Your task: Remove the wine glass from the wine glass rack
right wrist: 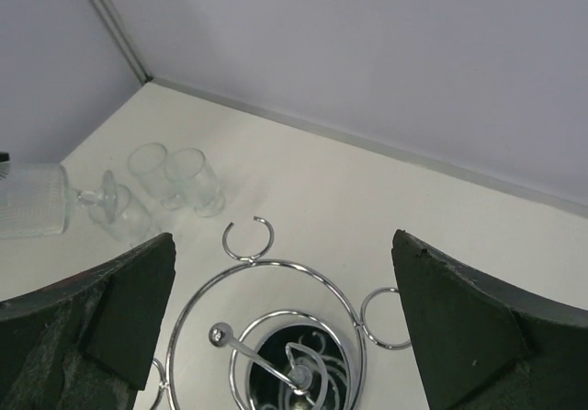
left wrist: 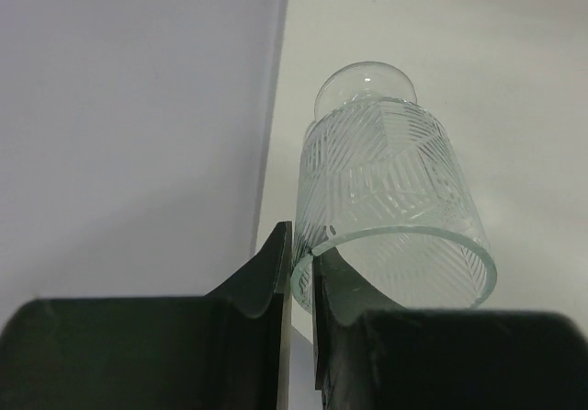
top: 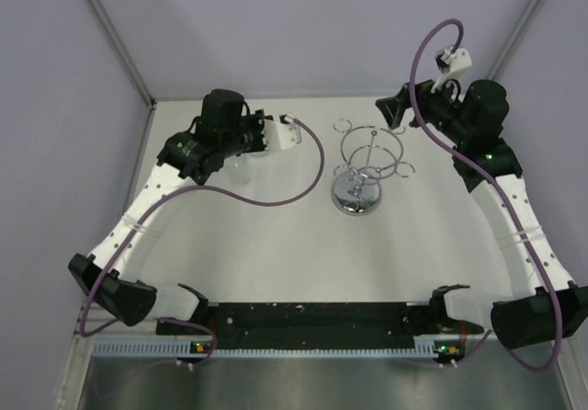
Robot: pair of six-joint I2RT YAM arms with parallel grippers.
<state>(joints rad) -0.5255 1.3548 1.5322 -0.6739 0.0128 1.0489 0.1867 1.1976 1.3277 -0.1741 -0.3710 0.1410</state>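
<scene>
The wine glass (left wrist: 390, 199), clear with a cut line pattern, lies on its side in my left gripper (left wrist: 299, 237), foot pointing away. The gripper is shut on its rim, one finger inside the bowl and one outside. In the top view the left gripper (top: 237, 153) is at the back left, fingers mostly hidden under the wrist. In the right wrist view the glass (right wrist: 37, 200) shows at the far left. The chrome wine glass rack (top: 360, 166) stands at the back middle, and none of its visible rings holds a glass. My right gripper (right wrist: 283, 237) is open and empty above the rack (right wrist: 276, 336).
Two clear glasses (right wrist: 176, 176) stand on the table left of the rack, with a third (right wrist: 127, 217) beside them. The back wall is close to the left gripper. The back wall (right wrist: 367, 51) runs behind the rack.
</scene>
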